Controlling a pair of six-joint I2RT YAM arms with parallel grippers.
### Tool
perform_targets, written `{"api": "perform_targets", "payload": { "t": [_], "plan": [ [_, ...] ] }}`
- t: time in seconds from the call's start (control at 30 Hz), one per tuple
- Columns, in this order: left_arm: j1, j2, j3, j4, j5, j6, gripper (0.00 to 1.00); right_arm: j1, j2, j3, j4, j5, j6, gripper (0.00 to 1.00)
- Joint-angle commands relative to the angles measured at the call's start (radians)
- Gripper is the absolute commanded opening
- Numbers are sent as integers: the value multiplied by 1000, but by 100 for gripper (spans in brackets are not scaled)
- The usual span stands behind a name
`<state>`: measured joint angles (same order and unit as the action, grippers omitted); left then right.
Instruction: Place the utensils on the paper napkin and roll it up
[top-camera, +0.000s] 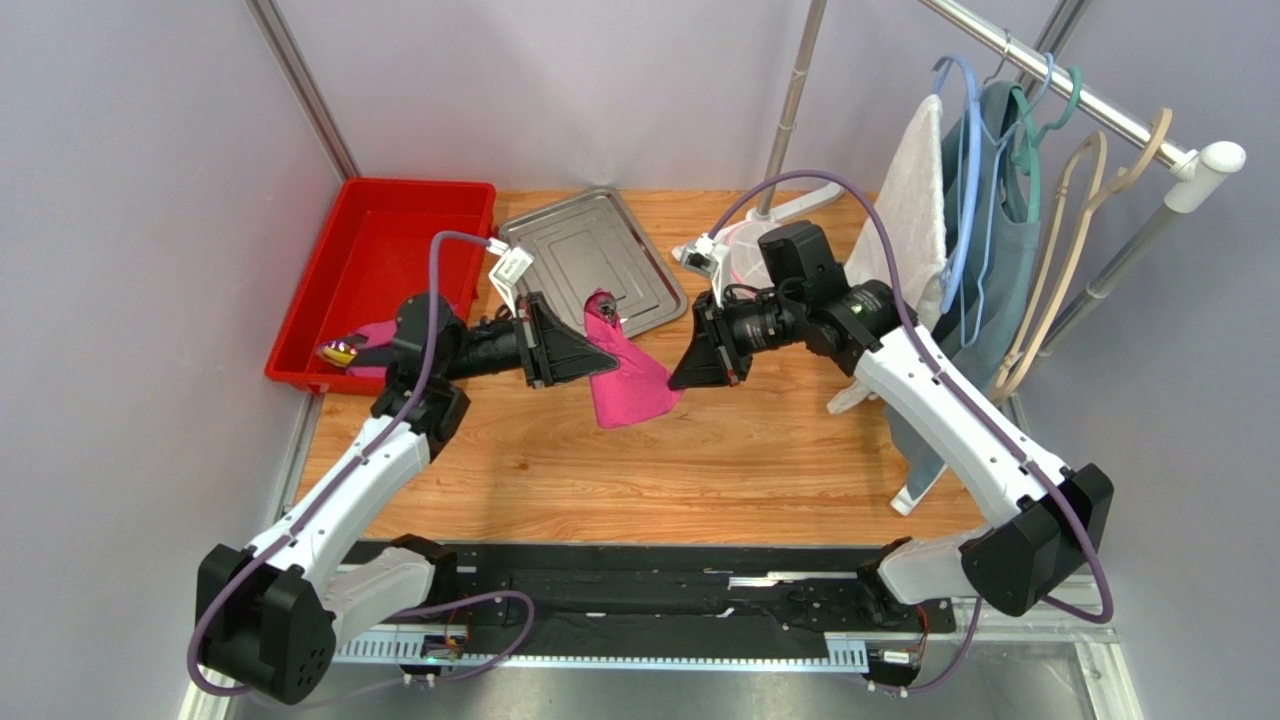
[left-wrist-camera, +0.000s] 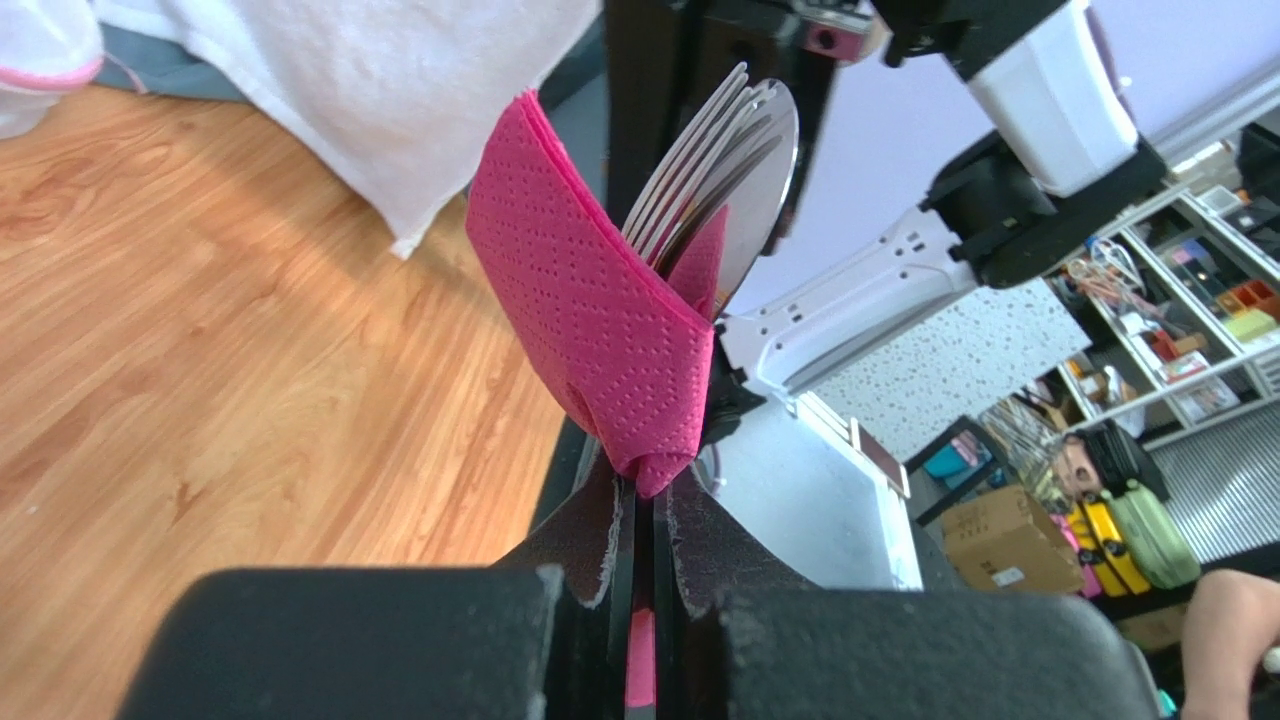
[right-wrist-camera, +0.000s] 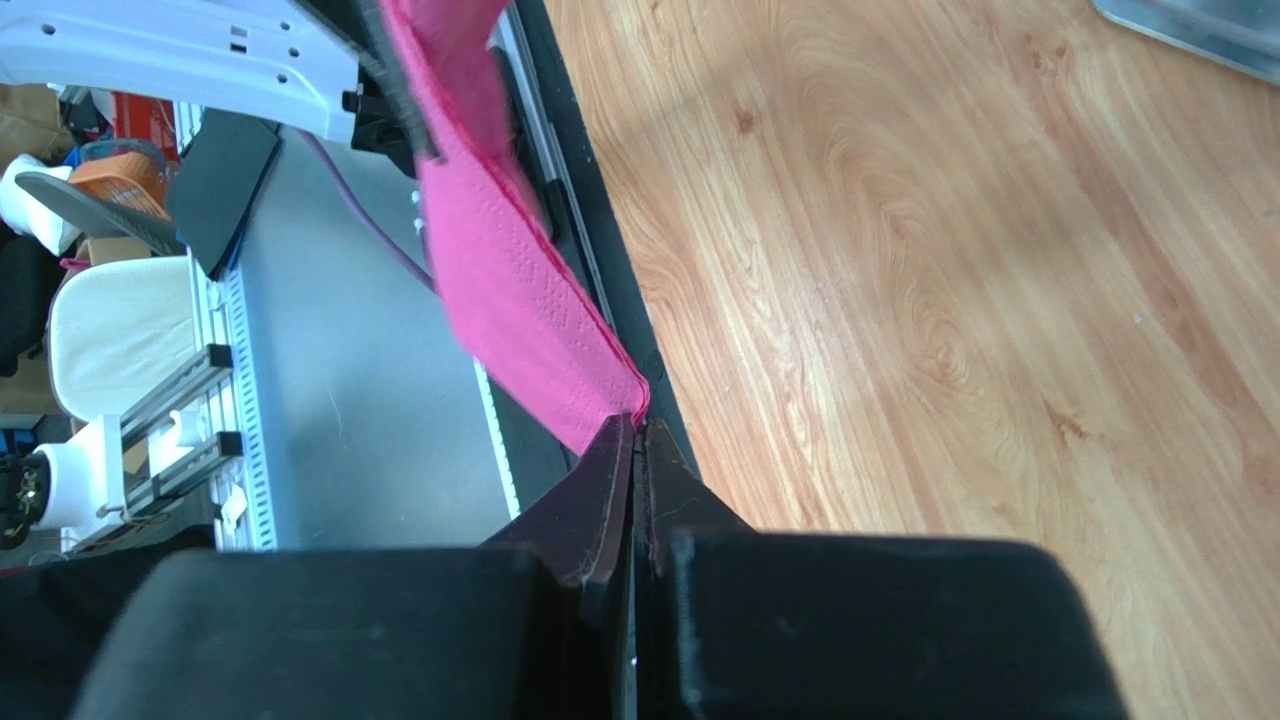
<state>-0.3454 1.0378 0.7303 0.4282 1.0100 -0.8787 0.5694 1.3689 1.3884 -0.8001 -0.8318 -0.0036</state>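
Since the rolling seems to happen in mid-air, the table (top-camera: 721, 465) sits below the work, the steel tray (top-camera: 594, 270) set aside at upper middle of the top view. At that view's centre the paper napkin (top-camera: 628, 387) hangs between both arms, wrapped round the utensils (left-wrist-camera: 721, 165), whose heads poke out. The left pincer (left-wrist-camera: 643, 518) is clamped tight on the wrapped end, likely to stop them sliding; the right pincer (right-wrist-camera: 634, 465) pinches the loose edge, probably for tension.
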Motion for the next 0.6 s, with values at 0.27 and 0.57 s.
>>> {"api": "perform_targets", "payload": {
  "t": [0.27,0.57],
  "plan": [
    [-26,-35,83,211,35,-178,0,86,98,35,254,-1,88,0],
    [-29,-4,119,264,2,-243,0,190,170,47,398,-32,247,0]
  ]
}}
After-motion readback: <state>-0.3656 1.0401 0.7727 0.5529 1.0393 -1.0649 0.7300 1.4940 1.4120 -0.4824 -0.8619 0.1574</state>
